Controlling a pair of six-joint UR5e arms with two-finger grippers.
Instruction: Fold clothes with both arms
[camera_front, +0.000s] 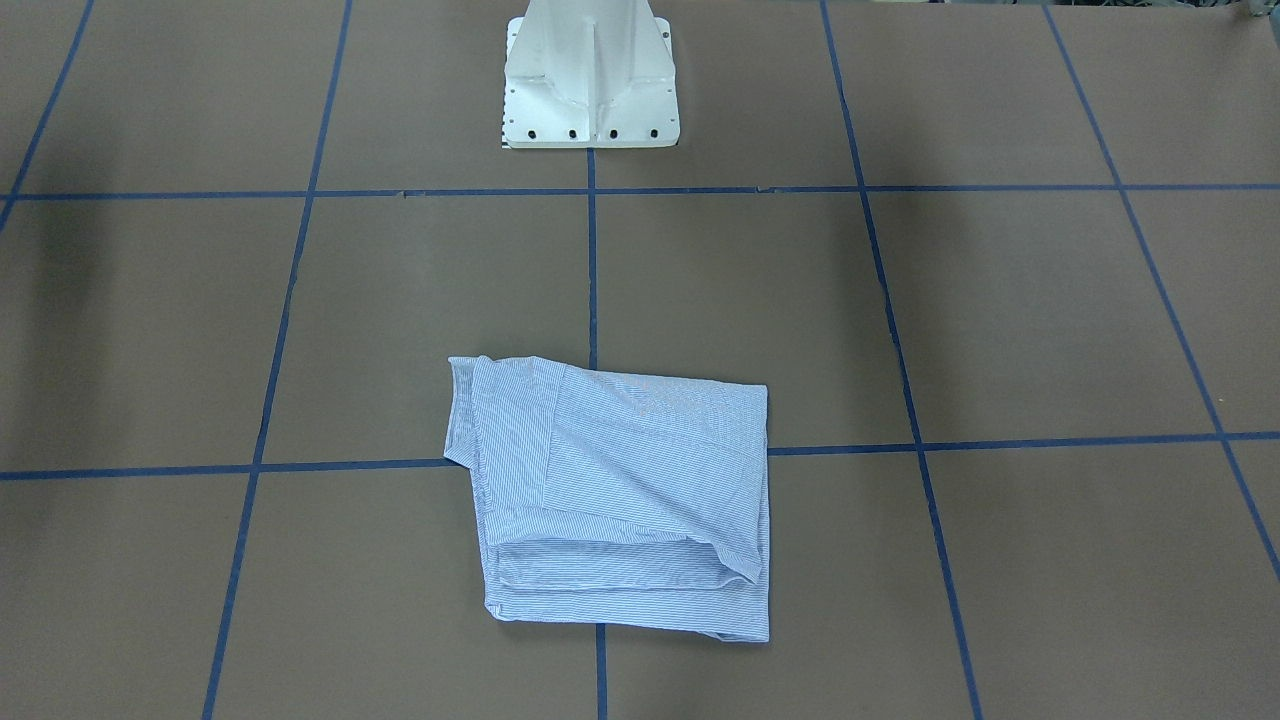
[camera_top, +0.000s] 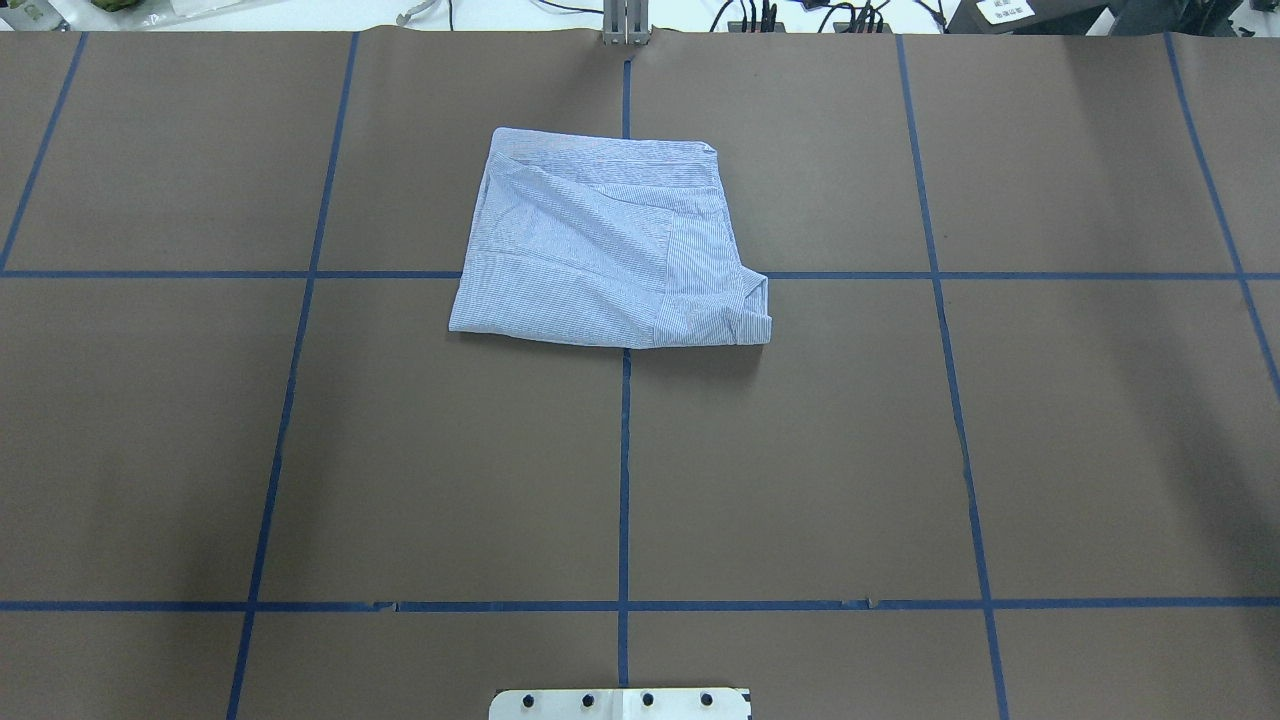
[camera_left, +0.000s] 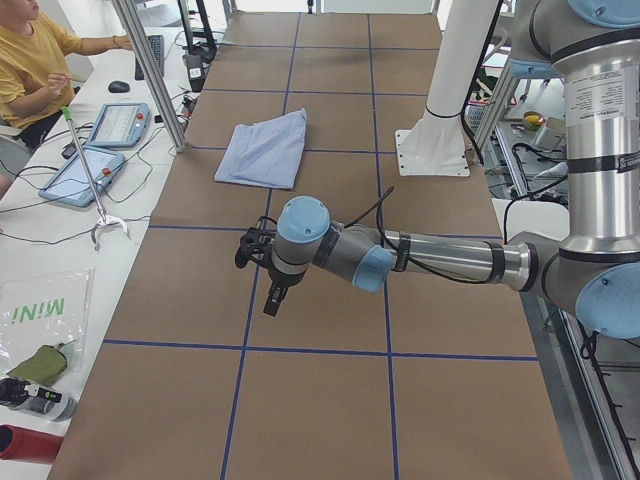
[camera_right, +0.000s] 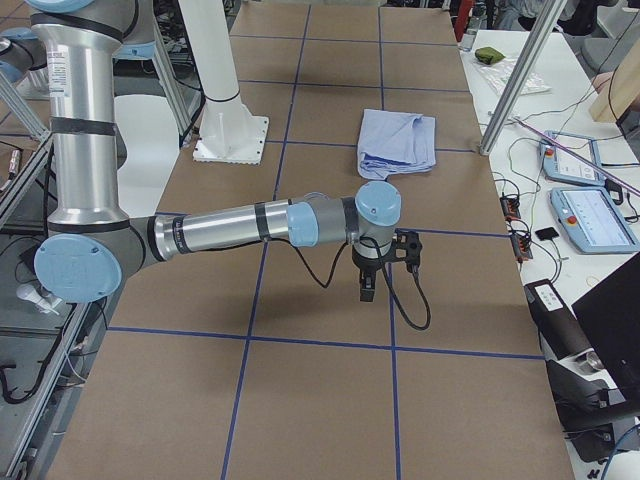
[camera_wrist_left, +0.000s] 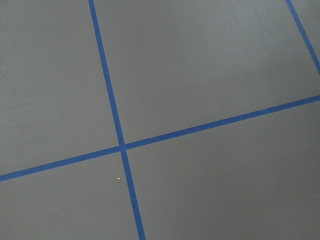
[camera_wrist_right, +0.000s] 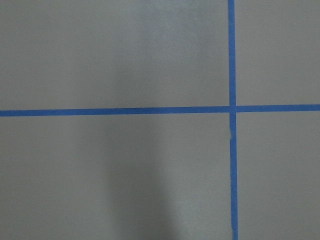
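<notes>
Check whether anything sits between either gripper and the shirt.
Nothing visible does. The folded shirt lies alone on the table. Between it and the left gripper and the right gripper there is only bare brown surface with blue tape lines.

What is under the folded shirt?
The shirt lies on the brown table. Blue tape lines run under it from four sides; their crossing is covered, as is anything else beneath.

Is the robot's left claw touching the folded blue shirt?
Apart. Exterior left view shows the left gripper over bare table, well short of the shirt.
</notes>
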